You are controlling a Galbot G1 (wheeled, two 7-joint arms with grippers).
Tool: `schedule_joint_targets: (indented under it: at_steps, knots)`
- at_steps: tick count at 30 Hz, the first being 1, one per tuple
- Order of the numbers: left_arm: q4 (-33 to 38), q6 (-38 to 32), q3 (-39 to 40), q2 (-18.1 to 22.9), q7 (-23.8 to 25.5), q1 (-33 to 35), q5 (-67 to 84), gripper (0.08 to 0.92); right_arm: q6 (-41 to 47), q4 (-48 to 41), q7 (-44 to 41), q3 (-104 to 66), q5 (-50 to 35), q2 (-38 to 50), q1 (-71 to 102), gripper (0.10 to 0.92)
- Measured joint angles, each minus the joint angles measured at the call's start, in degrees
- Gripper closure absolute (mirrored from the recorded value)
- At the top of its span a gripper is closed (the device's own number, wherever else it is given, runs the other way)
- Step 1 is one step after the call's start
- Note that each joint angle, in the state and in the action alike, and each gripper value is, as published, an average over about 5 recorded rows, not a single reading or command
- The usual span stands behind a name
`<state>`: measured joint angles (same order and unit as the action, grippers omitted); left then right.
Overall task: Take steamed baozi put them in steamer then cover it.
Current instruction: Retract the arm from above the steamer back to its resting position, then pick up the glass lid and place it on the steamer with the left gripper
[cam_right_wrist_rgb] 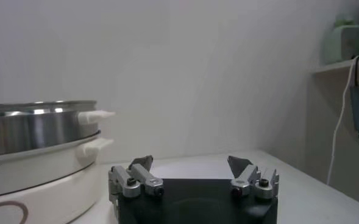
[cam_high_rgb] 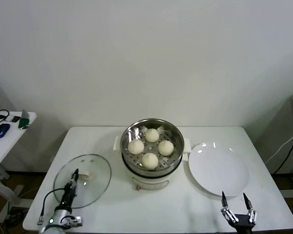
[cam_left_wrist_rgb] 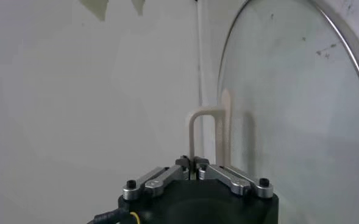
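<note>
Several cream-white baozi [cam_high_rgb: 152, 135] sit inside the shiny steamer [cam_high_rgb: 173, 127] at the middle of the white table. In the right wrist view the steamer [cam_right_wrist_rgb: 33, 122] shows from the side on its white base. The clear glass cover [cam_high_rgb: 95, 187] lies flat on the table, left of the steamer. My left gripper [cam_high_rgb: 75, 173] is over the cover and shut on its white handle [cam_left_wrist_rgb: 206, 122]; the jaws pinch the handle's thin bar at my left gripper [cam_left_wrist_rgb: 193, 161]. My right gripper [cam_high_rgb: 238, 201] waits open and holds nothing at the table's front right, also seen as right gripper [cam_right_wrist_rgb: 191, 163].
An empty white plate [cam_high_rgb: 218, 168] lies right of the steamer, just beyond my right gripper. A small side table [cam_high_rgb: 10, 134] with small items stands off to the left. A cable [cam_high_rgb: 288, 146] hangs at the far right.
</note>
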<state>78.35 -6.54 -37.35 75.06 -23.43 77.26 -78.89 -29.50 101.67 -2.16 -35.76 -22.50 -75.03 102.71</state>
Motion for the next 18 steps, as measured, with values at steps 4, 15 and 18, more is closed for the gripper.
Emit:
schedule_joint_targets:
  at_steps: [4,15,18]
  knots:
    - [1.16,0.63,0.38,-0.41,0.61,0.72,0.80,0.867,0.06,0.28,0.22,-0.18,0.23,0.01,-0.02,0.203]
    - [14.88,6.83,1.51,-4.04,7.51,5.09,9.60,0.867,0.26,0.54,0.95,-0.74,1.61,-0.13,-0.51,0.203]
    - [20.15,9.72,1.65,-5.64,10.12,6.16,12.29,0.867,0.22,0.56,1.13,-0.80,2.14,-0.28,-0.58,0.203]
